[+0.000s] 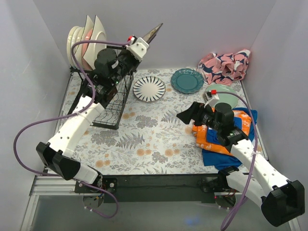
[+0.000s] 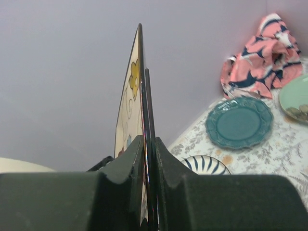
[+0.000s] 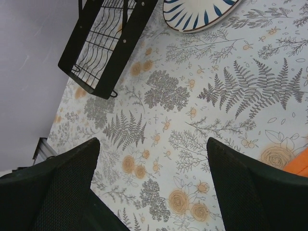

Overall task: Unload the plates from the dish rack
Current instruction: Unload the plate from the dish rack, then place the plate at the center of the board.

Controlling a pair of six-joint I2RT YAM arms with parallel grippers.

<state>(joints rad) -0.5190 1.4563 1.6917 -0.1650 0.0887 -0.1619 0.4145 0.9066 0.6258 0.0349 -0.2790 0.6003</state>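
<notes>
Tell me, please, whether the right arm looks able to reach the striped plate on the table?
Probably yes: the right gripper is open and empty, and only bare tablecloth lies between it and the striped plate.

Overhead view looks down from behind; both wrist views, close, share the striped plate (image 1: 149, 89).

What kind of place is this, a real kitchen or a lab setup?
Probably a lab test booth, not a kitchen: plain white walls box in a table, two robot arms are bolted at its edge, and a dish rack with plates stands on it.
</notes>
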